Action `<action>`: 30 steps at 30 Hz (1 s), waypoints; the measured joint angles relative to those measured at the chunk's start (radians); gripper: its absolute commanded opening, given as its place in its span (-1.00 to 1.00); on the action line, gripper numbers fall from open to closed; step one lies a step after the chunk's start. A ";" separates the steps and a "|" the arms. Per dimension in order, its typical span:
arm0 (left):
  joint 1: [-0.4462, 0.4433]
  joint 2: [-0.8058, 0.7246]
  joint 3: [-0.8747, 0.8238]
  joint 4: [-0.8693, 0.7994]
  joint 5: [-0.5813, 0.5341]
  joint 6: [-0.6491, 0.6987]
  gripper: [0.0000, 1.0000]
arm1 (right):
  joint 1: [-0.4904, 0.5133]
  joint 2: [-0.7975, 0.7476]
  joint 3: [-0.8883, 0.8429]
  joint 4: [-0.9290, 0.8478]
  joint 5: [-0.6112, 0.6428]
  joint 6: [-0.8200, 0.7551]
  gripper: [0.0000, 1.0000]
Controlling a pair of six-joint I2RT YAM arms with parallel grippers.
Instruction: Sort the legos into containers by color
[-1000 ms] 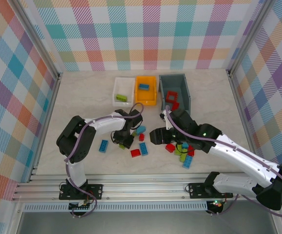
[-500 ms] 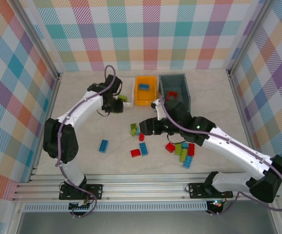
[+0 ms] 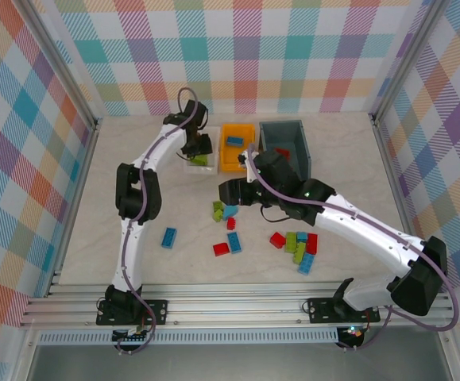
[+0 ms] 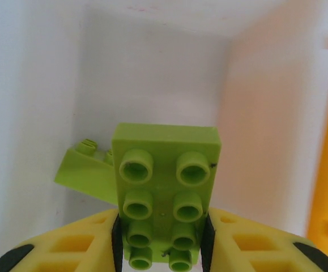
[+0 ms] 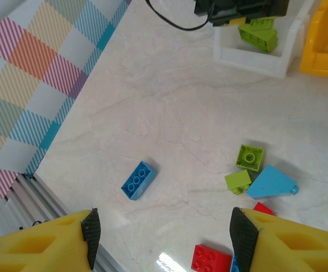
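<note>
Update: left hand [image 3: 200,148] has swung up from the mid-frame cluster and is now hanging over the small white plastic tray [image 3: 191,166] at upper centre, clamping a lime green eight-stud brick [image 4: 165,187]. A second lime brick [image 4: 87,173] is lying in the tray beneath it, so green is going to white and the release is pending. Right hand [image 3: 228,190] is shifting left off the right-side pile, fingers spread wide and carrying nothing, hovering near the lime square brick [image 5: 250,157] and light blue sloped brick [image 5: 271,182]. Many bricks are still sitting loose on the worktop [image 3: 134,182].
</note>
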 measured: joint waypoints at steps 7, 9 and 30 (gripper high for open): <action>0.011 -0.005 0.003 0.007 0.063 -0.025 0.25 | -0.004 0.009 -0.002 -0.005 0.015 0.000 0.31; 0.011 -0.040 -0.039 0.025 0.083 -0.027 0.24 | -0.004 0.016 -0.010 -0.013 0.024 0.000 0.32; 0.004 -1.482 -0.956 0.156 -0.137 -0.263 0.36 | 0.269 0.715 0.421 -0.167 0.050 0.188 0.57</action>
